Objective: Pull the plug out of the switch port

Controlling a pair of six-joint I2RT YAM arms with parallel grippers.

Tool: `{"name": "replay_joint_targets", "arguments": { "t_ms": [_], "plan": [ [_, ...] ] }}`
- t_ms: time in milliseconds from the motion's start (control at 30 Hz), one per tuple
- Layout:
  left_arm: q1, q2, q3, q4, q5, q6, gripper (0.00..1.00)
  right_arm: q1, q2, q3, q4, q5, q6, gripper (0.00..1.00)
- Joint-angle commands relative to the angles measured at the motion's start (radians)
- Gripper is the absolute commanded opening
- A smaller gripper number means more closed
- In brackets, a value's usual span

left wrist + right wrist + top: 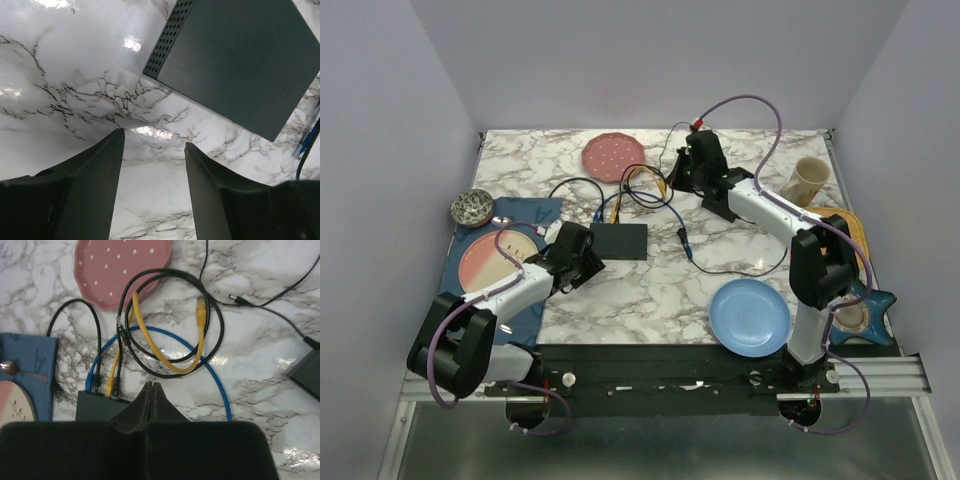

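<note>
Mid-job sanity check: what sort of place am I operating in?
Probably a lab test cell: plain walls box in a marble-pattern table, a metal rail runs along its near edge, and the switch sits among mismatched plates.

Robot lab cell tbh: plain walls (380,120) box in a marble table (640,290), left arm (510,292) and right arm (770,208) bolted to a rail (895,375) at 6 o'clock, purple cable (752,97) looping off each.

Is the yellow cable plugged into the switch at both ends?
No, the yellow cable enters the switch at one end; its other plug lies on the marble.
</note>
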Motion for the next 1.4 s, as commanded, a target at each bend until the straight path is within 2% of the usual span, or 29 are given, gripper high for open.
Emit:
{"name": "replay_joint_targets", "arguments": {
  "t_ms": [0,67,233,467,633,733,900,1167,1367],
  "plan": [
    [-0.001,0.023,0.016,0.017,0.005,-0.034,0.51,0.041,0.082,-0.021,0.052,-0.124,-0.031,0.01],
    [-0.001,0.036,0.011,0.024,0.003,-0.046,0.46,0.063,0.109,0.002,0.053,-0.16,-0.042,0.01],
    [-0.001,0.092,0.028,0.013,0.013,-0.054,0.24,0.083,0.2,0.051,0.049,-0.22,-0.04,0.01],
    [-0.001,0.174,0.052,0.019,0.023,-0.048,0.22,0.103,0.311,0.15,0.0,-0.302,-0.071,0.01],
    [0.01,0.22,0.088,0.005,0.034,-0.036,0.22,0.112,0.396,0.234,-0.091,-0.303,-0.072,0.01],
    [0.019,0.238,0.101,-0.004,0.031,-0.028,0.22,0.114,0.421,0.231,-0.119,-0.303,-0.074,0.01],
    [0.027,0.278,0.12,-0.013,0.036,-0.023,0.22,0.118,0.396,0.135,-0.122,-0.314,-0.071,0.01],
    [0.015,0.321,0.152,0.0,0.082,0.021,0.23,0.169,0.209,-0.138,-0.06,-0.326,-0.034,0.01],
    [-0.053,0.352,0.198,0.007,0.105,0.049,0.26,0.239,0.097,-0.306,-0.017,-0.326,0.006,0.01]
  ]
}}
